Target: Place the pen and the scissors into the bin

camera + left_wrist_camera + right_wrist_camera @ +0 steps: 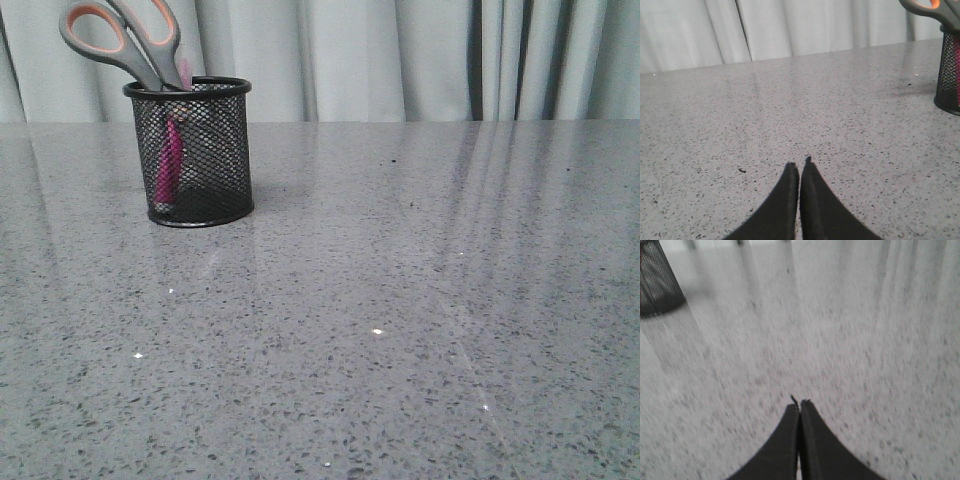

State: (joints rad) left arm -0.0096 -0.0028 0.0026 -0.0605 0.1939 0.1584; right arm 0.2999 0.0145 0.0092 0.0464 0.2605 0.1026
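Both of the task's things already sit inside the bin [190,152], which stands on the grey speckled worktop [400,300] at about ten o'clock in the front view, close to the pale curtain [400,55] behind it. The scissors [125,35] stand blades down in the mesh cup, their grey handles with orange-lined loops rising above the rim and leaning toward eleven o'clock. The pen [170,165] shows as a magenta streak through the mesh on the cup's nine o'clock side, and a pale pink tip just clears the rim beside the scissors. Nothing else of the task lies out on the worktop in any view. The left gripper [801,167] hangs low over bare worktop with its jaws pressed together and nothing between them; the bin appears at two o'clock of that view, well apart. The right gripper [800,405] likewise has its jaws closed on nothing, the bin far off at ten o'clock in a blurred picture. By this showing the task looks complete, with nothing left but perhaps for the arms to settle clear.
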